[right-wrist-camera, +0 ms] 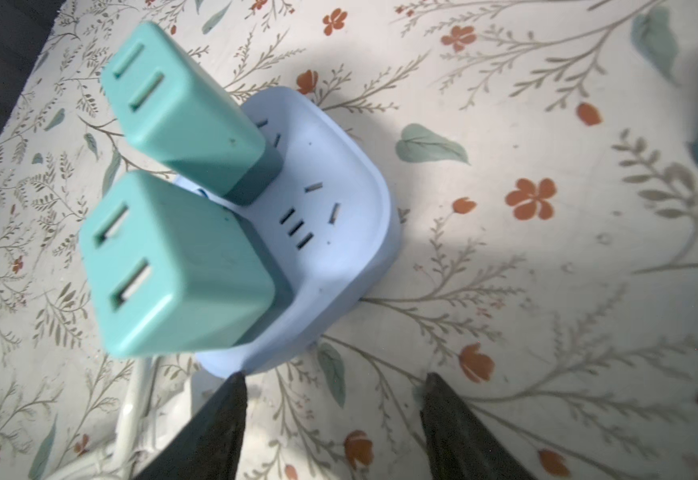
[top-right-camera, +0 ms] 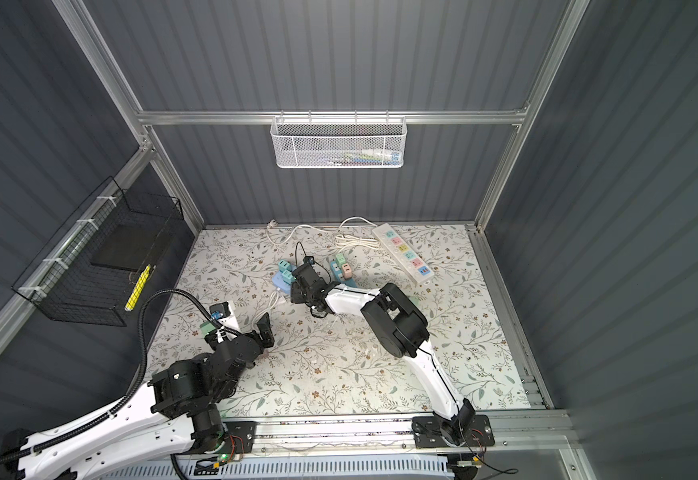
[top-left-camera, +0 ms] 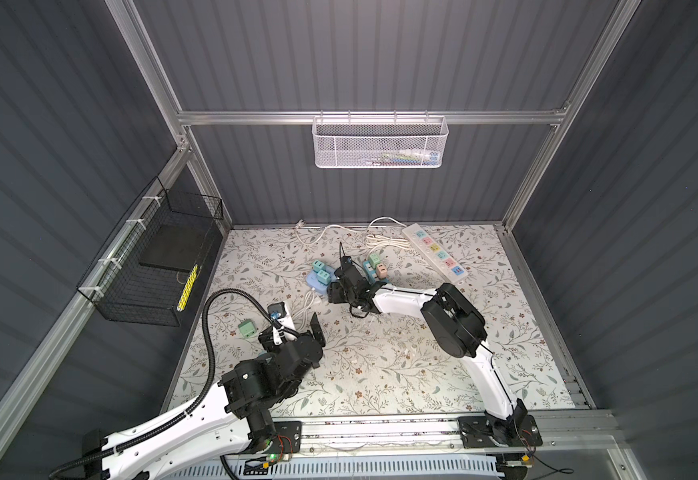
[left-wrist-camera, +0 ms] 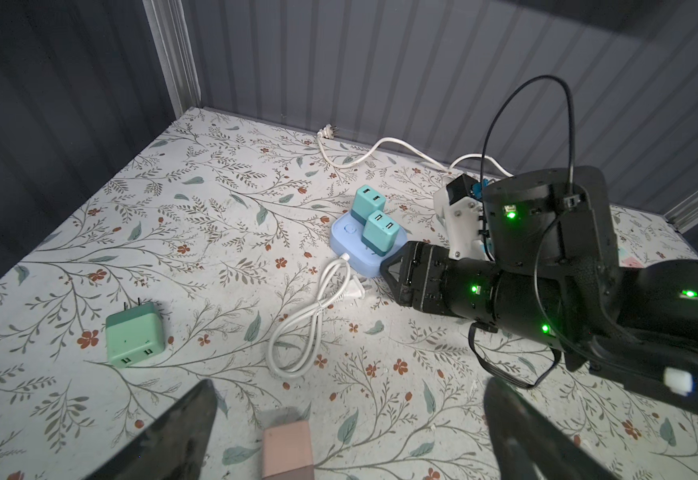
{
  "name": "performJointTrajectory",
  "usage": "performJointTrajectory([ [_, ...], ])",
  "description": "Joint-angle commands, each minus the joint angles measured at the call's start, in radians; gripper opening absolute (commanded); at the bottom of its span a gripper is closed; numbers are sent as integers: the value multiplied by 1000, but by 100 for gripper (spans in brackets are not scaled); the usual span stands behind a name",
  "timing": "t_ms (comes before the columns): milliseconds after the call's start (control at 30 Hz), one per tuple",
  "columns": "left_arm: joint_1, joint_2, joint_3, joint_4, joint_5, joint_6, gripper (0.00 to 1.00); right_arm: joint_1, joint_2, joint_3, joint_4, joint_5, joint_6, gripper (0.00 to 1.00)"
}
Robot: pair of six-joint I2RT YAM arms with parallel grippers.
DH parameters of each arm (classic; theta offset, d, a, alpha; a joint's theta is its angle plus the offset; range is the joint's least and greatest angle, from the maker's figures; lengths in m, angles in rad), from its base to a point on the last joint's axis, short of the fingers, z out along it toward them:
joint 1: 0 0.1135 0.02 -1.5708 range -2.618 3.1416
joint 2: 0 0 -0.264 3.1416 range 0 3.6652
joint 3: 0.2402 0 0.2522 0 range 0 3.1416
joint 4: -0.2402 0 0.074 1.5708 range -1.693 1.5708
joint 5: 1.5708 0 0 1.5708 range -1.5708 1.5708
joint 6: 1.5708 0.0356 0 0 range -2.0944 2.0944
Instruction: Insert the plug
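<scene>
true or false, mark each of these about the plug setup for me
1. Two teal USB chargers stand plugged into the pale blue square socket base. True.
2. The right end effector grips a teal charger. False: it is open and empty, near the base.
3. A green cube-shaped charger lies loose on the floral mat. True.
4. The long white power strip has a charger in every outlet. False: its outlets show none.

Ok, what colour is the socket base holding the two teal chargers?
The socket base is pale blue, clearest in the right wrist view.
</scene>
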State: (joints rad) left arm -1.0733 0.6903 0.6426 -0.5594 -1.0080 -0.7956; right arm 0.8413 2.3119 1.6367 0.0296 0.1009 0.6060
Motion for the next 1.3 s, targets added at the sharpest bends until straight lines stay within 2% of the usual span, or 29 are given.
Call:
performJointTrajectory([
  [0, 49, 27, 27, -4, 46, 13, 99, 7, -70, -29, -28, -37, -2, 68],
  [167, 250, 154, -2, 94, 318, 6, 89, 4, -330, -268, 5, 1, -23, 68],
  [300, 333, 294, -24, 219, 478, 15, 78, -14, -554, -448, -30, 74, -47, 69],
  [400, 395, 425, -21, 311, 604, 15, 64, -88, -694, -553, -92, 97, -64, 70],
  [467, 440, 514, -16, 363, 671, 10, 47, -165, -767, -595, -141, 110, -84, 72],
  [567, 483, 611, 7, 402, 716, 29, 35, -284, -812, -606, -235, 108, -125, 77],
  [700, 535, 702, 32, 420, 749, 57, 26, -459, -770, -547, -319, 65, -190, 87],
  [867, 626, 777, 33, 456, 817, 57, 18, -628, -603, -368, -474, 5, -259, 93],
  [1067, 687, 845, 64, 461, 834, 79, 17, -742, -509, -309, -464, -58, -296, 99],
  [1267, 747, 935, 125, 456, 847, 93, 14, -803, -384, -199, -523, -137, -312, 99],
])
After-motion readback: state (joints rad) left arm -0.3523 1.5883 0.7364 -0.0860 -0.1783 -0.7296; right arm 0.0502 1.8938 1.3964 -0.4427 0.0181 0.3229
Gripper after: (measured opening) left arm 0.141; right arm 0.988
